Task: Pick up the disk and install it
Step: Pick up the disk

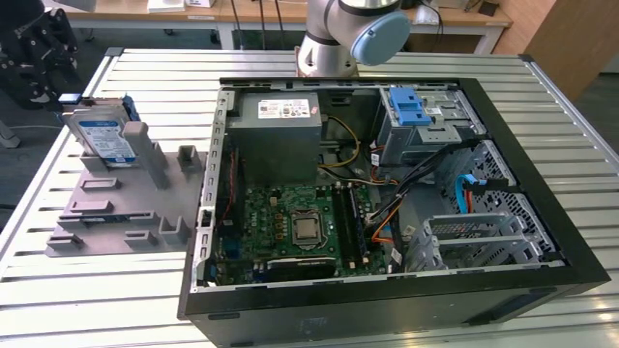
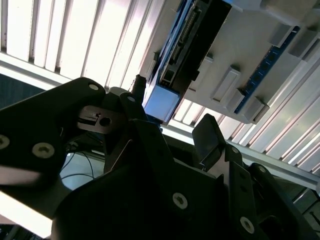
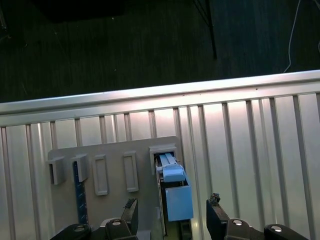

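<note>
So the disk (image 1: 104, 138) hasn't been picked up. In the exterior view it stands on edge in a grey plastic holder (image 1: 116, 217), at the holder's far end, on the exterior view's left side of the slatted metal table (image 1: 145, 304). The label side faces the camera, with blue rails along the edges. The open computer case (image 1: 541, 239) lies just beside the holder on the exterior view's right. Inside it you can see the green board (image 1: 290, 225), a grey power box (image 1: 280, 138) and a drive cage with a blue latch (image 1: 411, 109) at the far right. The arm (image 1: 338, 36) rises from behind the case and leaves the picture.

The wrist cameras fill in the rest. The first wrist view looks straight down the disk's (image 3: 172, 172) thin edge in the holder (image 3: 115, 150), with the table's (image 3: 250, 140) rim and dark floor beyond. The claw (image 3: 173, 200) is spread wide with 1 black finger (image 3: 215, 207) on each side of the disk, clear of it, gripping nothing. The second wrist view shows the claw (image 2: 173, 107) from underneath, with the disk's (image 2: 200, 35) connector end between the 2 tips.
</note>
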Motion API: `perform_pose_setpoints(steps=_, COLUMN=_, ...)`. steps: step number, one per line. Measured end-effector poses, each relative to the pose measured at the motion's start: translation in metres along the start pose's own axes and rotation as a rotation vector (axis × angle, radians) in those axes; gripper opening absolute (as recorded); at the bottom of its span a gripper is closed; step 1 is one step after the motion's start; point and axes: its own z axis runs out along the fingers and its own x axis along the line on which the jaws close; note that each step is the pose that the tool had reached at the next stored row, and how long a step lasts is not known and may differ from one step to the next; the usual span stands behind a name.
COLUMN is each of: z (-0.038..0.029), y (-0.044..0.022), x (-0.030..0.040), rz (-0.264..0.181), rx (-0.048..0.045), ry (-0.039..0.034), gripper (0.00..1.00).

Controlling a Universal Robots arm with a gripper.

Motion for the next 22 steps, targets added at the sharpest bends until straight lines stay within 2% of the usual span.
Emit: perform_pose_setpoints(steps=22, z=0.0103, y=-0.0002, x=0.0003, rz=0.0, rx=0.0, ry=0.0, gripper=0.65)
